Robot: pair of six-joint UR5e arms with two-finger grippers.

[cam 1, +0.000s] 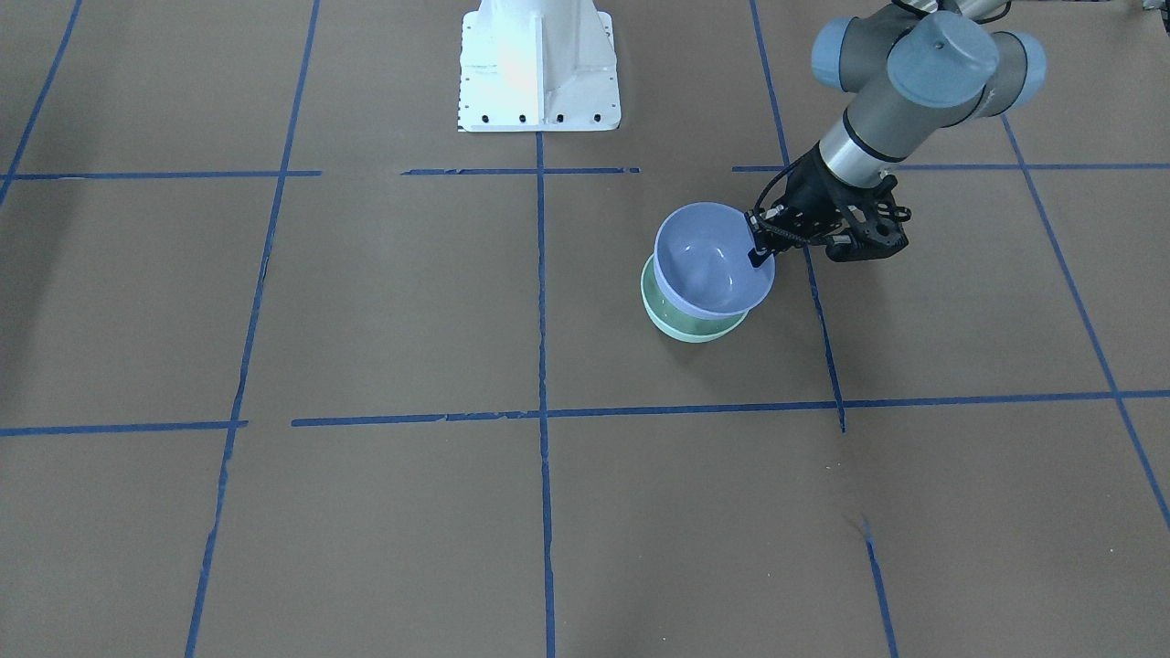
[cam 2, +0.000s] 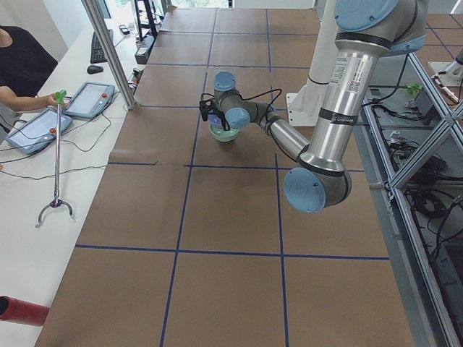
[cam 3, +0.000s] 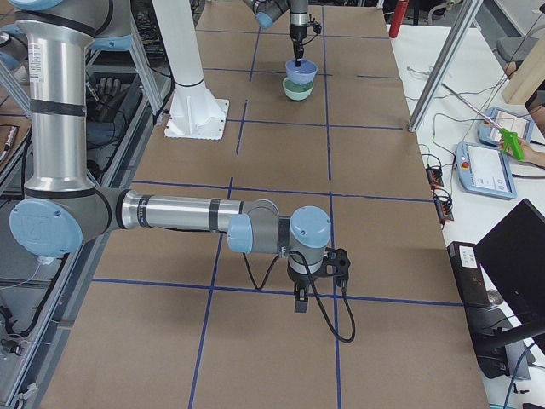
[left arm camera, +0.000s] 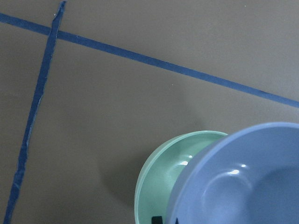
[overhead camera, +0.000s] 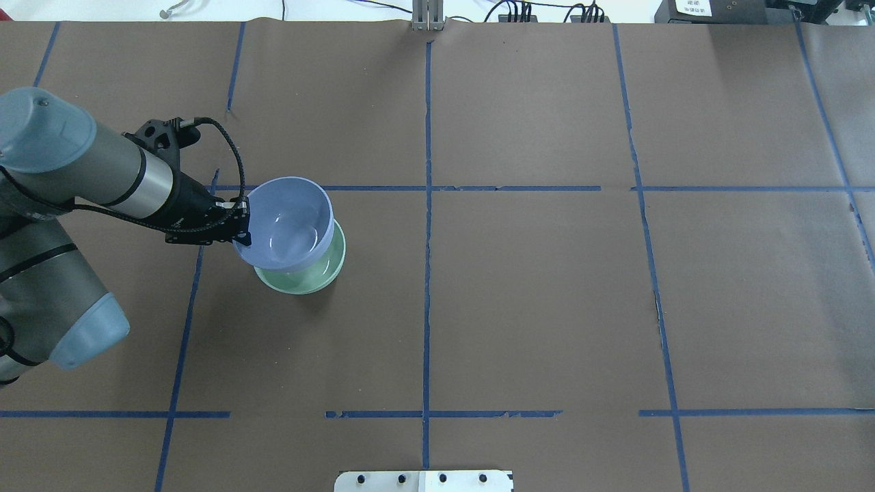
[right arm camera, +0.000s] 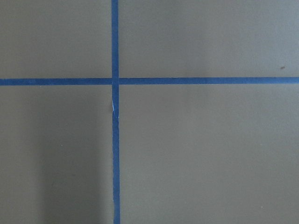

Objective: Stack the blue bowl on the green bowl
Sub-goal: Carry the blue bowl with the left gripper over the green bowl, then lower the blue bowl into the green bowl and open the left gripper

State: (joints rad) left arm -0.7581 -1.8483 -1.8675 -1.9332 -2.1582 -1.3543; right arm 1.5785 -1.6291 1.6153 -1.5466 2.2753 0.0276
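Observation:
The blue bowl [cam 1: 713, 260] hangs tilted over the green bowl [cam 1: 686, 324], which stands on the table. My left gripper [cam 1: 760, 249] is shut on the blue bowl's rim on the side nearest the arm. In the overhead view the gripper [overhead camera: 240, 222] holds the blue bowl [overhead camera: 290, 222] so that it covers most of the green bowl [overhead camera: 307, 279]. I cannot tell whether the bowls touch. The left wrist view shows the blue bowl [left arm camera: 247, 182] over the green bowl [left arm camera: 163, 177]. My right gripper [cam 3: 300, 305] points down near the table far from the bowls; it is open.
Brown paper with blue tape lines [overhead camera: 427, 273] covers the table. The white robot base [cam 1: 539, 68] stands at the robot's edge of the table. Tablets [cam 2: 36, 126] and an operator are on the side bench beyond a metal post [cam 2: 108, 50].

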